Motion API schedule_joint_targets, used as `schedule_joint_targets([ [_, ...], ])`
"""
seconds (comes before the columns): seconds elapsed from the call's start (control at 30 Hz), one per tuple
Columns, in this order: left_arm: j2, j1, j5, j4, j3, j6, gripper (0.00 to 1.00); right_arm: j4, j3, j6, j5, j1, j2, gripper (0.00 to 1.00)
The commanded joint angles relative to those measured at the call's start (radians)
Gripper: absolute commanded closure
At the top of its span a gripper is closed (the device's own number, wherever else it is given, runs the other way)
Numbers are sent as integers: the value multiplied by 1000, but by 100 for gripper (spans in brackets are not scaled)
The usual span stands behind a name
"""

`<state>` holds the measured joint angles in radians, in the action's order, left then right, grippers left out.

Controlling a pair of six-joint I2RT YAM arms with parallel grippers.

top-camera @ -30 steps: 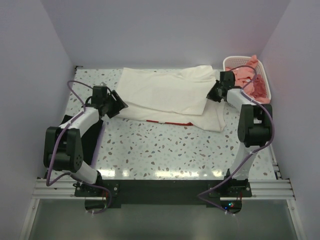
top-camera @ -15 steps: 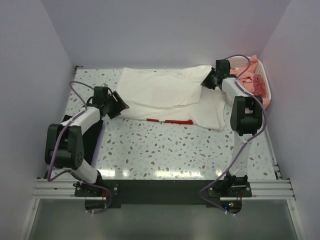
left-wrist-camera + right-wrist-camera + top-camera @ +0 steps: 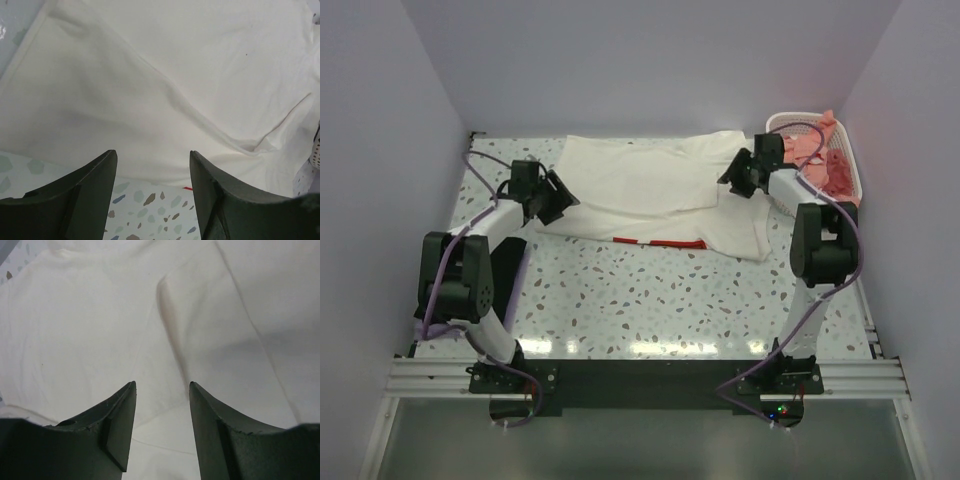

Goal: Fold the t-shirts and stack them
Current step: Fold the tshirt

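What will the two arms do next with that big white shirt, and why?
Probably lower and pinch the cloth. Both pairs of jaws stand open above the white shirt, one at its left edge, one at its right side, holding nothing, and the shirt lies spread out, not yet folded small.

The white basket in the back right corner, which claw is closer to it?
Right. The right claw hangs just beside the basket, over the cream t-shirt and its right side; the left claw is at the shirt's opposite edge.

Speckled table (image 3: pixel 650 300) carries the cream-white t-shirt (image 3: pixel 640 185) at the back, white basket (image 3: pixel 785 118) far right
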<state>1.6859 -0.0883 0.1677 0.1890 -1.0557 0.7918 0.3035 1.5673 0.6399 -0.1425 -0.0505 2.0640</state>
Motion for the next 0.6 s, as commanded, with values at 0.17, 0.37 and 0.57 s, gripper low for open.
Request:
schedule_joint_targets([
  [0.17,87,-7,-33,-2,-139,0,36,-127,-426,-2,85,-6,-352,50],
  [0.37,69,-7,-114,12,-98,23,37,75,-467,-77,277,11,-533,51],
  [0.57,57,-5,-166,12,-82,57,37,98,-587,-120,311,43,-602,51],
])
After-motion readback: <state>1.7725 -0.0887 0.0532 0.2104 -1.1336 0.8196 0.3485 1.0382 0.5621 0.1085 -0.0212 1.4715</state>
